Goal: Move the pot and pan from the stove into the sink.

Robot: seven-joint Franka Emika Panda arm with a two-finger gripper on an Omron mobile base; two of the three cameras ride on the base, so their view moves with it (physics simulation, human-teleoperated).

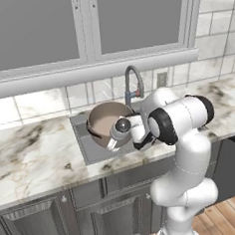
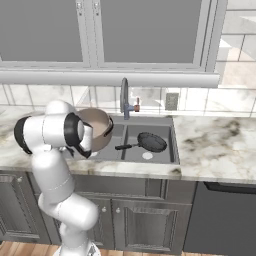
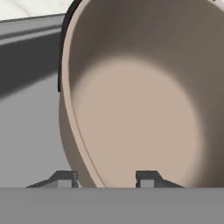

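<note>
Tan and deep, the pot (image 1: 106, 121) is resting tilted over the left basin of the sink (image 1: 82, 142), its pale inside facing up and toward me, and I have let go of it at the near rim. My gripper (image 3: 106, 178) is open around that rim: one fingertip (image 3: 64, 177) is sitting outside the wall and the other inside the bowl, with the pot's edge running between them. A dark loop handle is showing on the pot's far side. Beyond it, the pan (image 2: 151, 142) is lying flat in the right basin, its long thin handle pointing toward the divider. The dark arched faucet (image 2: 124, 96) is rising behind the sink, and the marble counter (image 2: 215, 145) is stretching out on both sides.
</note>
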